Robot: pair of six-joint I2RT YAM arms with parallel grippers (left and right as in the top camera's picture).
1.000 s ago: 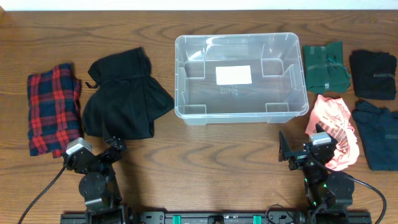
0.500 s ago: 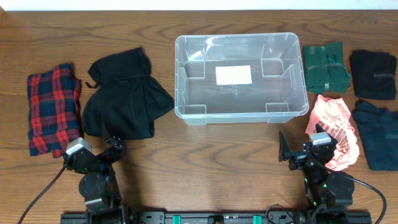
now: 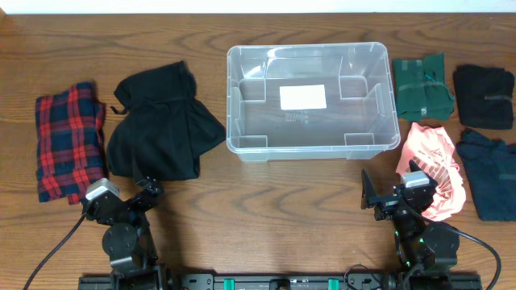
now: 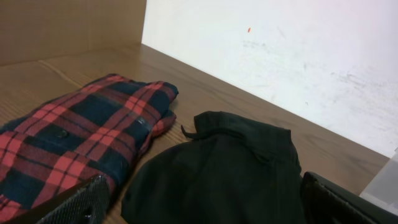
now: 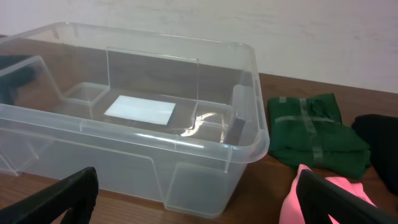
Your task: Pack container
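Tabletop (image 3: 266, 201) of brown wood carries the container (image 3: 313, 47), a clear rectangular tub standing upright with its top open. A white label (image 3: 302, 97) shows on its base, and moulded ribs step in from its walls.

Left of the container, near its left wall, lies a crumpled black garment (image 3: 161, 125). Farther left of the container lies a folded red plaid shirt (image 3: 70, 141).

Just beside the container's right wall lies a folded green garment (image 3: 419, 87), with a folded black piece (image 3: 484, 97) farther out on that side. A pink garment (image 3: 435, 165) lies near the container's near right corner, and a dark blue garment (image 3: 493, 177) lies farther right.

The left gripper (image 4: 205, 199) sits on the near side of the container, well off to its left. Its fingers (image 4: 81, 202) are spread wide and hold nothing, pointed toward the black garment and the plaid shirt.

The right gripper (image 5: 196, 196) sits on the near side of the container, off its near right corner. Its fingers (image 5: 329, 199) are likewise parted wide and empty, facing the tub's near wall. Neither gripper touches the container.
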